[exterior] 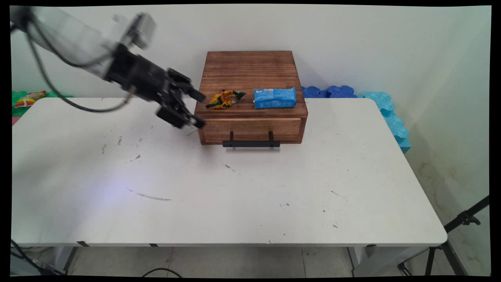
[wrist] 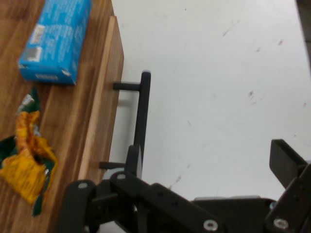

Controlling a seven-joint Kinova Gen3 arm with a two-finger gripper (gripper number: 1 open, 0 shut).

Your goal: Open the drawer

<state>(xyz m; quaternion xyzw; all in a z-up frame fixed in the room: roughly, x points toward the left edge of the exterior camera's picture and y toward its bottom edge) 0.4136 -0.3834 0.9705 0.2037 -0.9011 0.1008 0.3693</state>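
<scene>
End effector [exterior: 197, 109] is wide apart and holds nothing; it hangs at the left near corner of the wooden box [exterior: 250, 74], with one finger level with the box top and the other by its front edge. The box stands at the far side of the table [exterior: 235, 196], drawer shut, black handle [exterior: 251, 143] facing near. On the box top lie a yellow-green snack wrapper [exterior: 225, 98] on the left and a blue packet [exterior: 274, 97] to its right, apart from each other.
</scene>
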